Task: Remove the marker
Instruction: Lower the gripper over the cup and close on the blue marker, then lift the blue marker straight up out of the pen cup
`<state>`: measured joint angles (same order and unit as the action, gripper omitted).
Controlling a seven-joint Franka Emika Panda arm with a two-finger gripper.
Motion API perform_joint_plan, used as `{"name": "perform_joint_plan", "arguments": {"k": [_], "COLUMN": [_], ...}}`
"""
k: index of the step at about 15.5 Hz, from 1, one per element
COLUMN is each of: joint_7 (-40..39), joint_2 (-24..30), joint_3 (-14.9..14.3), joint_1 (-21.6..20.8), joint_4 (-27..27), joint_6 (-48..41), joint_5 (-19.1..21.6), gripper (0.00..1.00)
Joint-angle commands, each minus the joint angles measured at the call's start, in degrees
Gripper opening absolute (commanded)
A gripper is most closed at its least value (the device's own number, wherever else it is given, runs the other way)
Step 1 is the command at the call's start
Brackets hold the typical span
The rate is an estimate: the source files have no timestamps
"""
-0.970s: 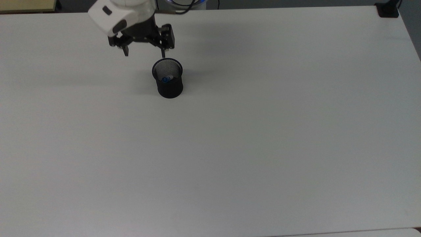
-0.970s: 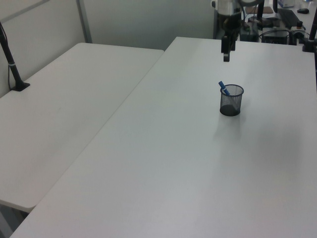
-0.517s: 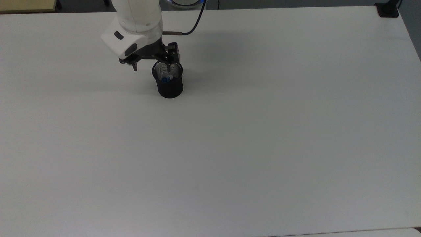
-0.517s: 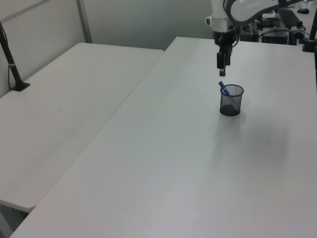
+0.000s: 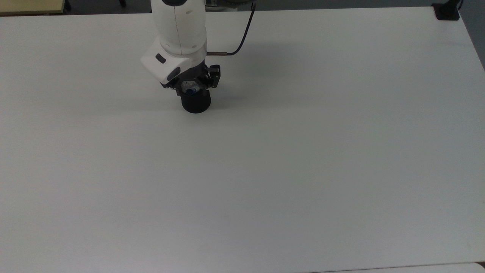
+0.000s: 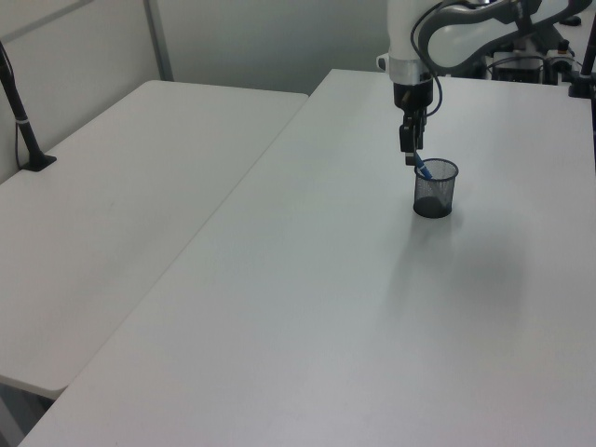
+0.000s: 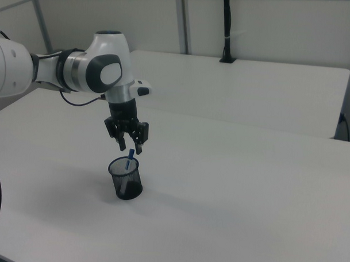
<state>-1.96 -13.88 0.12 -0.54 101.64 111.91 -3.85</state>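
Note:
A black mesh cup (image 5: 195, 103) stands on the white table (image 5: 303, 151), toward the top view's upper left. The marker (image 5: 189, 91) leans inside it, blue cap up, poking above the rim (image 7: 130, 159) (image 6: 421, 168). My gripper (image 7: 130, 146) hangs just over the cup (image 7: 125, 179), open, one finger on each side of the marker's top end without closing on it. In the top view the gripper (image 5: 193, 85) and white wrist cover the cup's far rim. In the left view the gripper (image 6: 410, 155) sits just above the cup (image 6: 435, 189).
A second white table (image 6: 112, 186) adjoins on the left view's left, with a black clamped pole (image 6: 23, 121). A black clamp (image 5: 447, 11) sits at the top view's upper right corner. A cable (image 5: 242, 38) trails behind the arm.
The arm has come forward and down from behind the cup until the open gripper hangs right over the marker's top. Cup and marker have not moved.

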Motion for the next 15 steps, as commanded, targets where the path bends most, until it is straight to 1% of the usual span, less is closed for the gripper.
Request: {"name": "perform_joint_plan", "arguments": {"k": [1,3,5,9,15], "joint_7": [1.1,1.1,1.0,0.9,1.0], "joint_2": [-0.4,-0.4,-0.3,-0.2,1.5], "joint_3": [-0.2,-0.3,-0.3,-0.3,-0.3], "joint_1": [-0.6,-0.6,-0.6,-0.5,0.0], "joint_4": [0.7,0.7,0.7,0.7,-0.3], "joint_6": [1.6,1.6,1.4,0.9,-0.9], "joint_5": [-0.6,-0.6,-0.6,-0.8,-0.8], "gripper": [0.42,0.34,0.31,0.15,0.14]}}
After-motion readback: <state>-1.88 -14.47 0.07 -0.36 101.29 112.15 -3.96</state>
